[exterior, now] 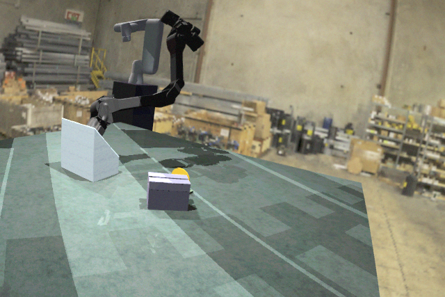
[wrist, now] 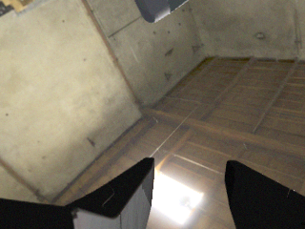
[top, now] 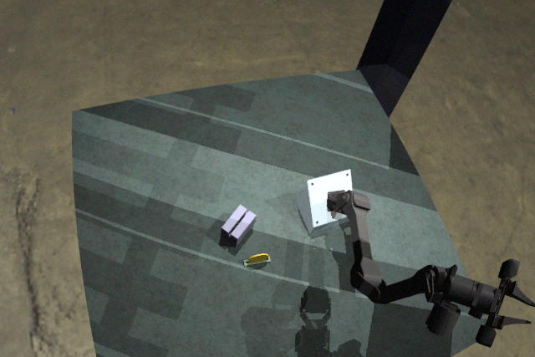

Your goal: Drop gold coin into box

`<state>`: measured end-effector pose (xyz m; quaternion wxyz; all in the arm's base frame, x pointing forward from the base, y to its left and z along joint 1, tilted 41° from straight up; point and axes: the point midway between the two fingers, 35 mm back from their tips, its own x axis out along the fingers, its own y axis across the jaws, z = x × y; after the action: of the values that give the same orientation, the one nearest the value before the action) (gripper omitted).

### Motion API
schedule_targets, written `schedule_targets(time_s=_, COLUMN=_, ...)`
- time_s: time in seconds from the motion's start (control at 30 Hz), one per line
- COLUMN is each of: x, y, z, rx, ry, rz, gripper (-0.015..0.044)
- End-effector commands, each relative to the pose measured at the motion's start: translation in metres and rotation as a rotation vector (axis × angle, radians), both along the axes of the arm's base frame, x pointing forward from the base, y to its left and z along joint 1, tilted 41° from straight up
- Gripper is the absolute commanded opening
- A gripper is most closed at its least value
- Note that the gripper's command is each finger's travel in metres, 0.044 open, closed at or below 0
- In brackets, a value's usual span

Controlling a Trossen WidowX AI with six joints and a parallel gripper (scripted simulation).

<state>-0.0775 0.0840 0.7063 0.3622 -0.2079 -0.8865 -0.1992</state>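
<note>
The gold coin [top: 259, 257] [exterior: 181, 172] stands on edge in the shallow green holder [top: 257, 263]. In the exterior view the coin is partly hidden behind the grey box [top: 243, 226] [exterior: 167, 198]. The box stands close to the holder, closed, with a narrow dark slot running along its lid. My gripper [top: 532, 313] [wrist: 190, 168] is open and empty. It is raised high, far to the right of the coin and box in the top view, pointing away from them. The wrist view shows the fingers, wall and ceiling.
My arm's base is on a white sloped block [top: 317, 197] [exterior: 77, 149], beyond the box from the table's left edge. A dark pedestal [top: 401, 20] carrying a grey arm [exterior: 152, 47] stands at the table's far corner. The table [top: 150, 180] [exterior: 222, 268] has patterned green patches and pale stripes.
</note>
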Motion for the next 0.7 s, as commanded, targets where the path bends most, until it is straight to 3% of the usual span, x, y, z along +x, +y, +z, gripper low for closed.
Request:
schedule_targets(time_s=0.0, x=-0.018, y=-0.071, z=0.0, rx=0.274, ry=-0.004, rz=0.039, gripper=0.0161)
schedule_targets(time_s=0.33, x=-0.006, y=-0.222, z=-0.024, rx=0.786, ry=0.137, rz=0.163, gripper=0.0161)
schedule_targets(time_s=0.67, x=0.067, y=-0.347, z=-0.089, rx=1.225, ry=0.436, rz=0.33, gripper=0.0161)
